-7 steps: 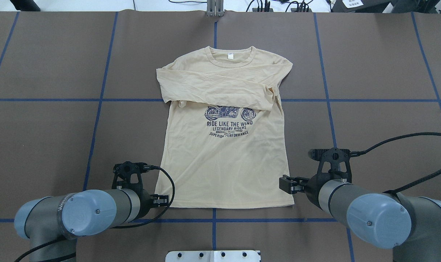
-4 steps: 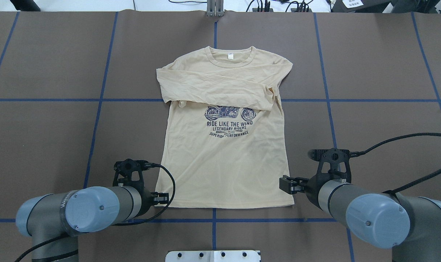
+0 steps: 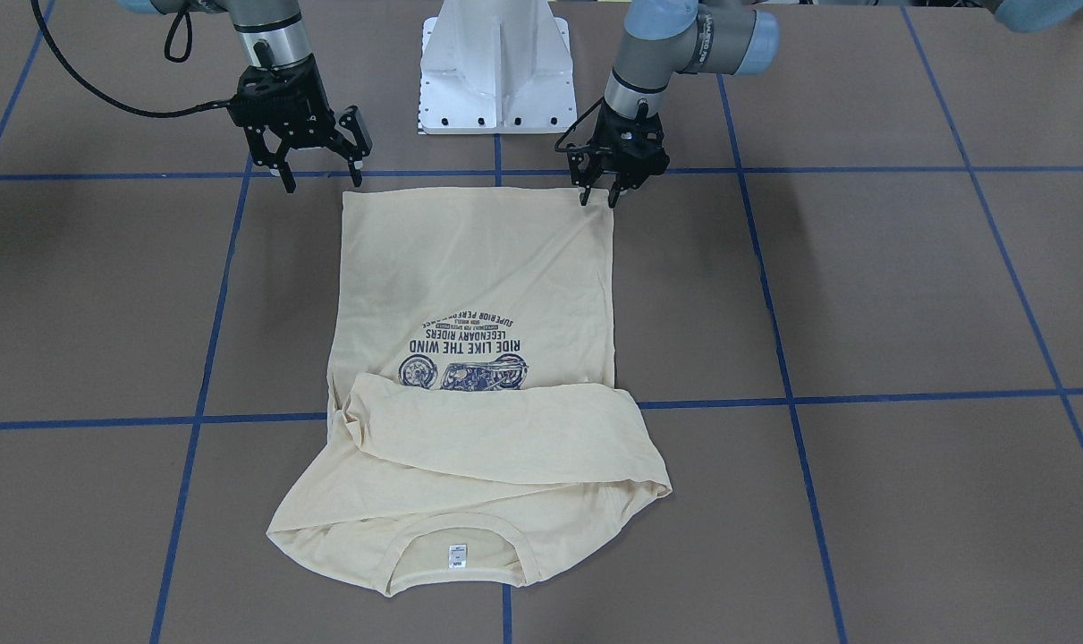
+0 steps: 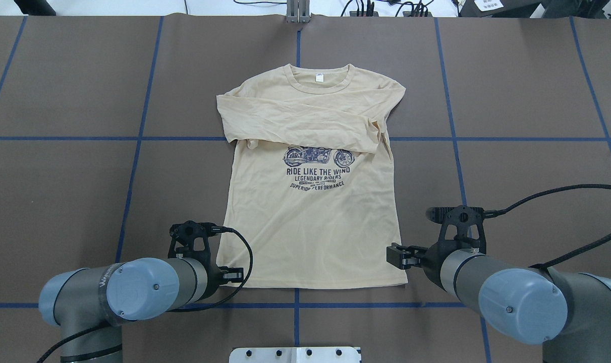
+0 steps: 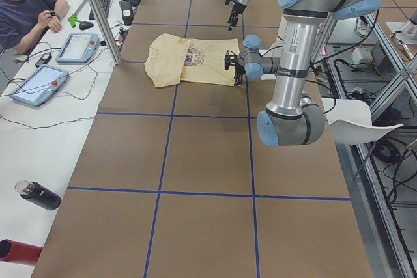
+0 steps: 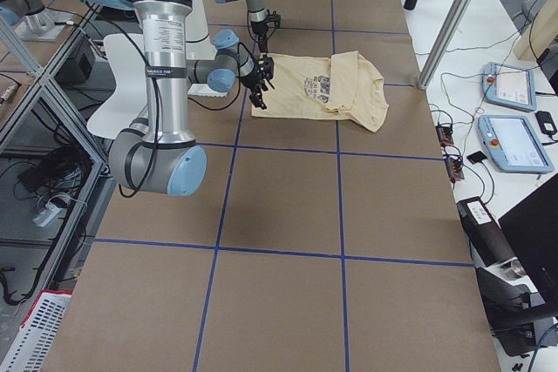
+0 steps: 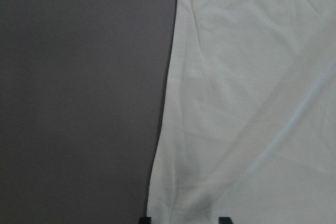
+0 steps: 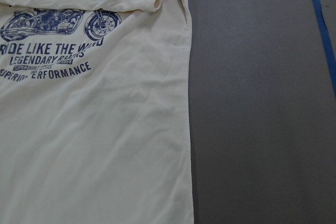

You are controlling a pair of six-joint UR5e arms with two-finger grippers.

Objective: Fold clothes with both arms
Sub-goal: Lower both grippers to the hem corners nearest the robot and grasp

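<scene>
A brown table cover [image 4: 58, 201] taped into squares by blue lines [image 4: 83, 138] fills the workspace. A white pedestal [image 3: 494, 63] stands at the robot's edge, and on a side bench a seated person [image 5: 26, 8] has control tablets [image 5: 39, 86] nearby. The shirt [image 4: 310, 227] lies flat at mid-table, collar away from the robot, with its sleeves [image 4: 300, 121] crossed over the chest and hiding the top of the print [image 4: 316, 171]. The left gripper [image 3: 599, 195] is slightly parted over one hem corner. Its wrist view shows only two fingertips [image 7: 224, 219] cut by the lower frame edge, the cloth washed out white, and contact is unclear. The right gripper [image 3: 322, 179] is spread wide just beside the other corner, holding nothing — its fingers are outside its own camera.
</scene>
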